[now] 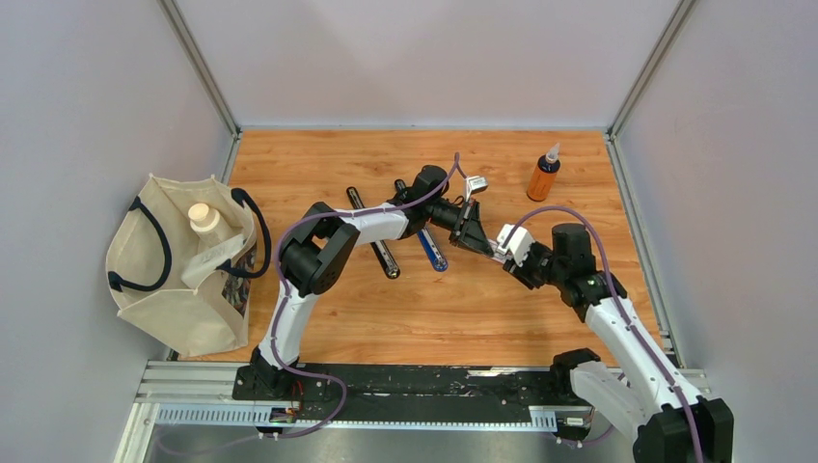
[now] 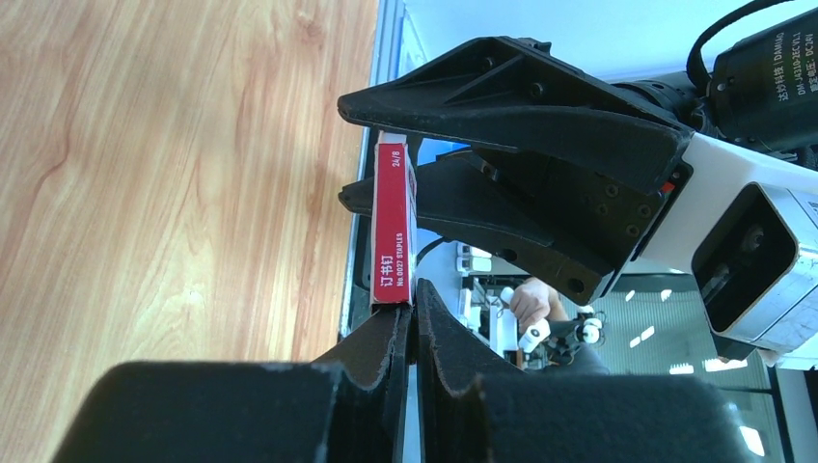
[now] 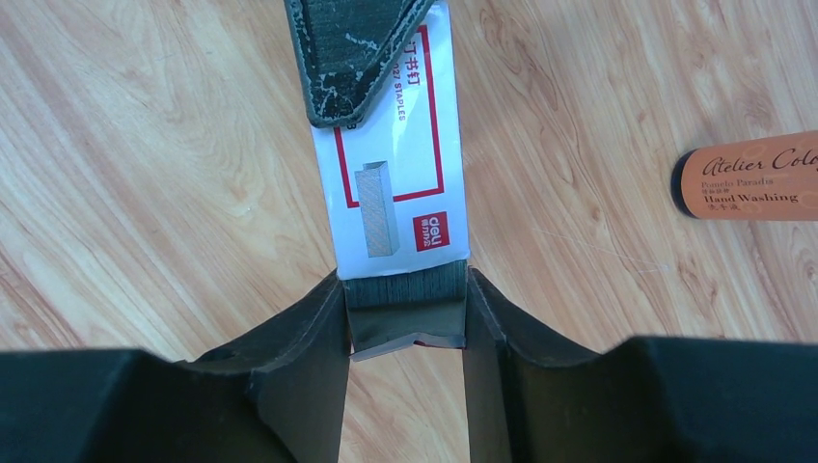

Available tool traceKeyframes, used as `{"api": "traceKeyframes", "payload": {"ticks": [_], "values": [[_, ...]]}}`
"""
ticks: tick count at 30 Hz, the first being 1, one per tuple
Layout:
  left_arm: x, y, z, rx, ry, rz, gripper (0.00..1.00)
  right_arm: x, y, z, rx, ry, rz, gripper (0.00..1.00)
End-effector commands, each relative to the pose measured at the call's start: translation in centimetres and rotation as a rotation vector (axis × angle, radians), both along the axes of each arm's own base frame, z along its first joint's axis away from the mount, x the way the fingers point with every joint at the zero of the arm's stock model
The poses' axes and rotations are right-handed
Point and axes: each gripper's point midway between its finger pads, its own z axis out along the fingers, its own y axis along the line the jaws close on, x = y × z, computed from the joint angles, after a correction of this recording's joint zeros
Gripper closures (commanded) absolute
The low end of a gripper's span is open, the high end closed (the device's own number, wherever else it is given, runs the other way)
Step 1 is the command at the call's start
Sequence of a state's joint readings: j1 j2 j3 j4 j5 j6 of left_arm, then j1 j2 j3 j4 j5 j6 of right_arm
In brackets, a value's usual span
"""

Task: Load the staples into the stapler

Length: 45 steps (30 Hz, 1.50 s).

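The wooden table (image 1: 434,318) fills the cell floor. At its left edge stands a cream bag (image 1: 178,280) with dark handles and a pale-capped bottle inside. Both arms reach in and meet a little right of the table's middle. Under the left arm lie 2 long bars, a black bar (image 1: 372,234) on the left and a blue bar (image 1: 431,253) just right of it. An orange bottle (image 1: 543,176) stands upright at the far right, well apart from the arms.

The box (image 3: 395,193) of staples, white with a red frame and a red side, is held between the 2 claws over bare wood. The left claw (image 2: 413,307) is fully closed, pinching one end of the box between its tips. The right claw (image 3: 405,289) is partly closed at the other end. Its 2 fingers press against both sides of the grey strip (image 3: 405,313) that sticks out of the box's open end. The box itself is wider than that gap and sits just beyond the fingertips. In the right wrist view, the orange bottle shows at the right edge, apart from the box.
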State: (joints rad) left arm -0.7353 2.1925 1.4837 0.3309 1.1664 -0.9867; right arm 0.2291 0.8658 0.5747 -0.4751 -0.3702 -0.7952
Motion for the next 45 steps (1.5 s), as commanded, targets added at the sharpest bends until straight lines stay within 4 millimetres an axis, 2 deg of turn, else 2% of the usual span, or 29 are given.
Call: {"api": "traceKeyframes", "payload": {"ticks": [1, 6, 14, 19, 25, 34, 45], "values": [[-0.7, 0.1, 0.6, -0.021, -0.005, -0.035, 0.88, 0.5, -0.7, 0.8, -0.006, -0.05, -0.013, 0.6], [-0.2, 0.0, 0.6, -0.018, -0.011, -0.023, 0.88, 0.0, -1.2, 0.5, -0.01, -0.044, -0.017, 0.6], [0.1, -0.2, 0.2, -0.014, -0.009, -0.014, 0.96, -0.3, -1.4, 0.5, -0.014, -0.041, -0.02, 0.6], [0.4, -0.2, 0.4, -0.019, -0.017, -0.009, 0.96, -0.4, -1.8, 0.4, -0.028, -0.04, -0.024, 0.59], [1.6, 0.1, 0.6, -0.02, -0.024, 0.019, 0.99, -0.8, -2.7, 0.0, -0.049, -0.028, -0.045, 0.59], [1.4, 0.6, 0.1, -0.014, -0.019, 0.016, 0.99, -1.2, -4.2, -0.8, -0.085, -0.012, -0.083, 0.6], [4.2, 0.6, -1.0, 0.001, -0.036, 0.056, 0.99, -2.4, -5.5, -1.7, -0.132, 0.031, -0.092, 0.6]]}}
